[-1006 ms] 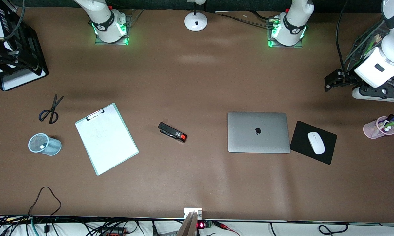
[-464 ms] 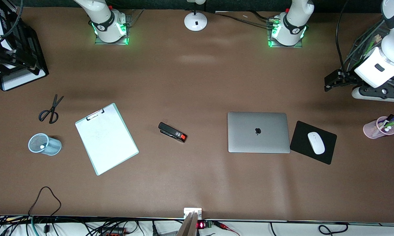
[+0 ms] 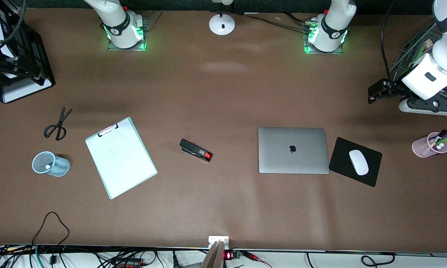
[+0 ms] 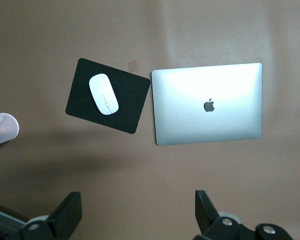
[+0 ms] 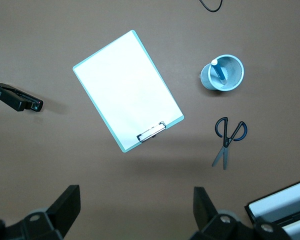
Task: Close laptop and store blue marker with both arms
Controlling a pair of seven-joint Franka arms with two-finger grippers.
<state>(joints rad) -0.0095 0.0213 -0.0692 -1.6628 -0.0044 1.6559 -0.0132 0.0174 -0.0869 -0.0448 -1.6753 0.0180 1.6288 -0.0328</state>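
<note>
- front view first — what has changed for us in the last second?
- hardly anything. the laptop (image 3: pixel 293 150) lay shut then and lies shut now, lid flat, dark logo up, toward the left arm's end of the desk, about midway between the base edge and the camera edge. the black mouse pad (image 3: pixel 355 162) sits just beside it. the left arm (image 3: pixel 428 76) and the right arm (image 3: pixel 115 22) wait, drawn out to the two ends of the desk. we judge both steps done.
- left wrist view?
- the left gripper (image 4: pixel 137 215) hangs high over bare desk near the left arm's end, claw wide and holding nothing. below it we see the silver-grey lid, with no gap showing.
- right wrist view?
- the right gripper (image 5: pixel 135 212) is up over the right arm's end of the desk, claw wide too, empty. the blue marker (image 5: pixel 217 71) stands in the light-blue mesh cup (image 5: pixel 235 75) — white end up — near the scissors (image 5: pixel 227 140), by the right arm's end edge.
</note>
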